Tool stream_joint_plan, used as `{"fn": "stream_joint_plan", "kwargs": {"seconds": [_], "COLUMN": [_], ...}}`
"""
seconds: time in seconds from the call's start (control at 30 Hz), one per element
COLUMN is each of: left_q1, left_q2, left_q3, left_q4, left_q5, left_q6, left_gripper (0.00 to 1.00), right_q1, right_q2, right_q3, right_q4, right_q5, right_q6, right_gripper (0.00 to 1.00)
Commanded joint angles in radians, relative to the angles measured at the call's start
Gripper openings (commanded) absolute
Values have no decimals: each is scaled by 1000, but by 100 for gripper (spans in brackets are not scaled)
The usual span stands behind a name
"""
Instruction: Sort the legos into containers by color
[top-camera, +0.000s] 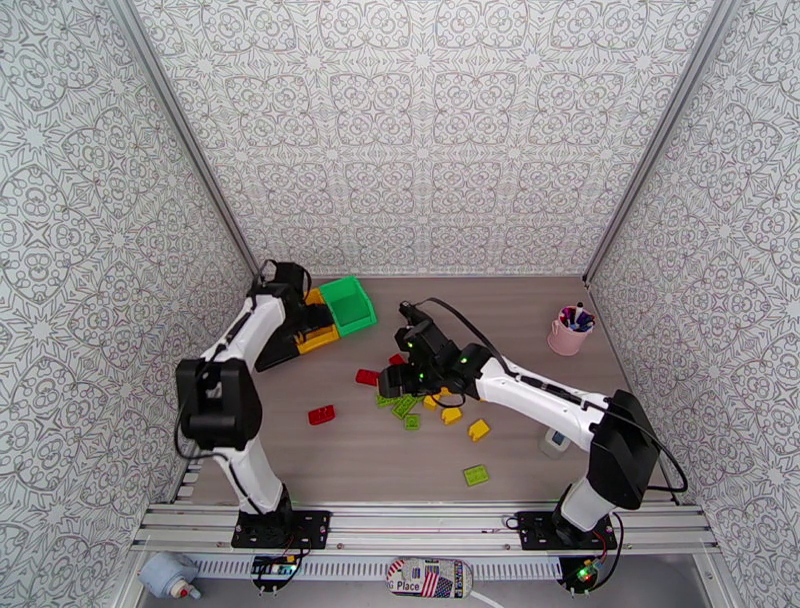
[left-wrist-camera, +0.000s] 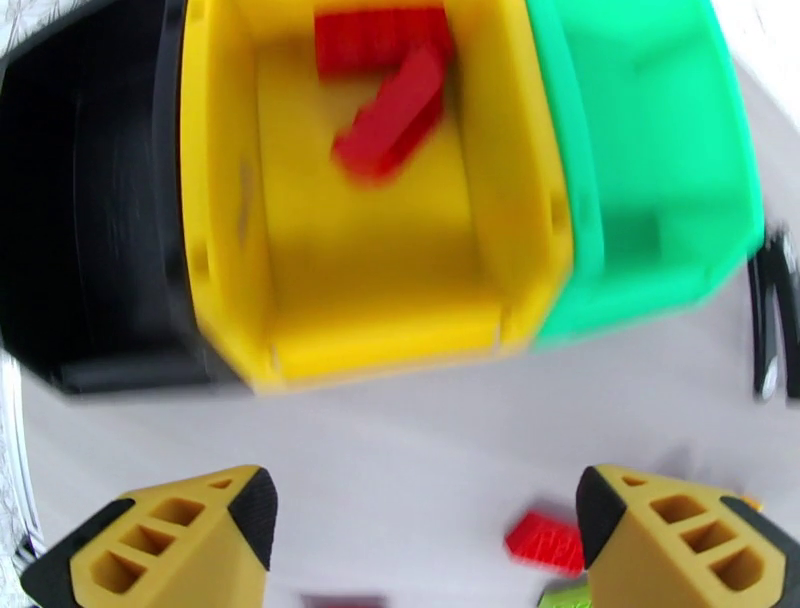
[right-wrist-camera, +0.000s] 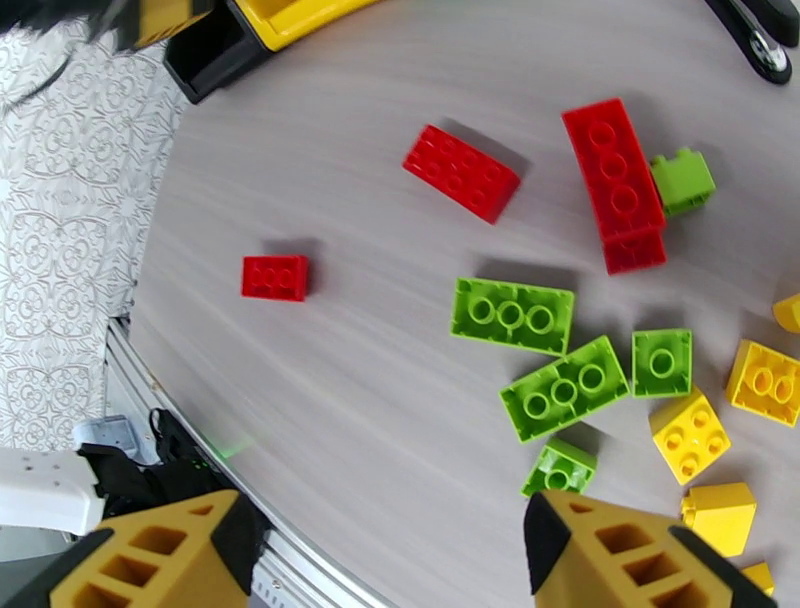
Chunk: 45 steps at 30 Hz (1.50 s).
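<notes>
Legos (left-wrist-camera: 388, 118) blurry inside yellow container (left-wrist-camera: 216, 200)

I count three containers (left-wrist-camera: 225, 250), two red legos (left-wrist-camera: 390, 125) inside the yellow one, and in my right wrist view three red, five green legos (right-wrist-camera: 512, 315).

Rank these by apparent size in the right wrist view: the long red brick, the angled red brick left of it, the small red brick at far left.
1. Long red brick
2. Angled red brick
3. Small red brick
</notes>
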Motion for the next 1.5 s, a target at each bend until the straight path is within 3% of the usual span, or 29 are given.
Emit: {"fn": "stream_joint_plan", "kwargs": {"seconds": [0.0, 0.3, 0.73, 1.03, 1.47], "left_q1": [-13, -138, -293, -295, -258], "left_q2": [-122, -312, -393, -374, -312], "left_q3": [-129, -418, -618, -687, -709], "left_q4": [60, 47, 9, 77, 140], "left_q5": [-4, -66, -166, -127, -95], "left_q6": [-48, -142, -308, -317, -279], "left_gripper": [85, 99, 99, 99, 88], "right_q1": [8, 8, 8, 10, 12], "right_q2": [-22, -33, -66, -56, -47], "right_q3": [-24, -63, -145, -160, -158], "right_q4": [-25, 2, 39, 60, 65], "right_q5": [32, 27, 9, -14, -15], "right_q6": [-29, -28, -5, 10, 17], "right_gripper": [75, 80, 83, 82, 81]}}
